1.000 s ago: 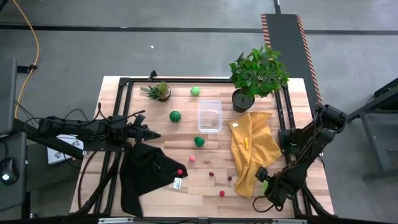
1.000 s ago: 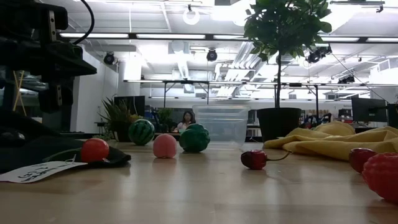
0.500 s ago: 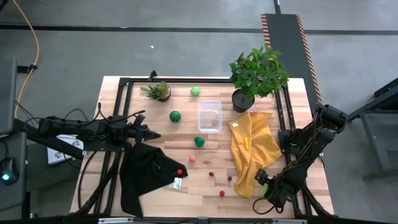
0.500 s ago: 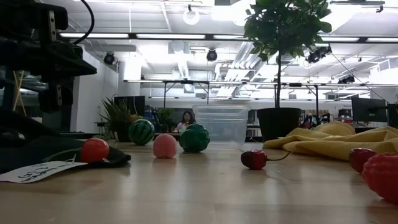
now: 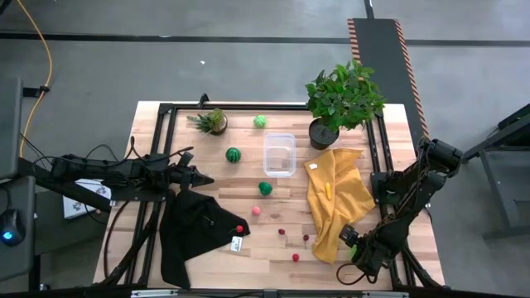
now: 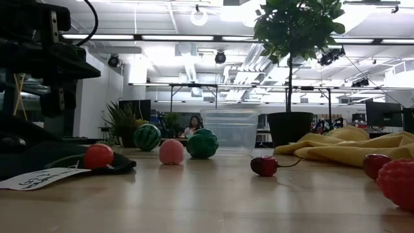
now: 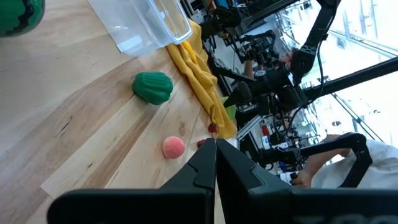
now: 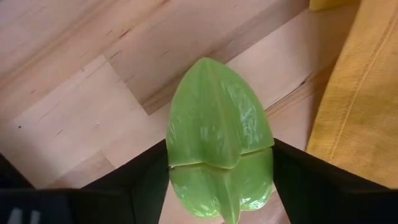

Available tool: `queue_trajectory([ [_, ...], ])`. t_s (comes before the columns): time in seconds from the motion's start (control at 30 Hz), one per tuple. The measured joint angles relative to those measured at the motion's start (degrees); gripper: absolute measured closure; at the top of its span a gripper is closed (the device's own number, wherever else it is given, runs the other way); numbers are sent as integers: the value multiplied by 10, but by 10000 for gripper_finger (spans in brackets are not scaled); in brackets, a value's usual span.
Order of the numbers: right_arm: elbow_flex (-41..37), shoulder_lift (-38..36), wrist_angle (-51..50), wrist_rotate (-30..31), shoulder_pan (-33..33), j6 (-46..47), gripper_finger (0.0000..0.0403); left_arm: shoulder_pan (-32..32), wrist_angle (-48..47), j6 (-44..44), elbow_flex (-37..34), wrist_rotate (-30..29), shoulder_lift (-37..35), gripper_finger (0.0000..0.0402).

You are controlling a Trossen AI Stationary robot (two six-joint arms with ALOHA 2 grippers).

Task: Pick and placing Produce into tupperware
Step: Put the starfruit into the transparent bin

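My right gripper (image 8: 221, 183) points down near the table's front right corner (image 5: 353, 245) and is shut on a light-green ridged produce piece (image 8: 217, 118), beside the yellow cloth. The clear tupperware (image 5: 279, 154) stands mid-table toward the far side. A green ball (image 5: 260, 122), a striped melon (image 5: 233, 155), a dark-green piece (image 5: 265, 189), a pink ball (image 5: 257, 211) and small red pieces (image 5: 295, 257) lie on the wood. A yellow piece (image 5: 328, 191) lies on the yellow cloth. My left gripper (image 5: 203, 180) hovers shut at the left. My right gripper pinches the light-green piece by its two opposite sides (image 8: 177, 155) between its two fingers (image 8: 146, 186), coming from above and pointing down. The piece's pointed end (image 8: 208, 68) sticks out past the fingers. Whether it rests on the wood, I cannot tell.
A large potted plant (image 5: 344, 99) and a small one (image 5: 211, 122) stand along the far edge. A crumpled yellow cloth (image 5: 335, 207) lies at the right. A black cloth (image 5: 195, 232) carrying a red ball (image 5: 239, 228) lies front left.
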Motion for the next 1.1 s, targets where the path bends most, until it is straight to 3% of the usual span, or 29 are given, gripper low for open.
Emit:
queue_trajectory([
  [0.6, 15, 0, -15, 0, 0, 4, 174, 0, 0, 0, 0, 0, 0, 401],
  [1.1, 145, 0, -91, -5, -3, 17, 175, 0, 0, 0, 0, 0, 0, 401],
])
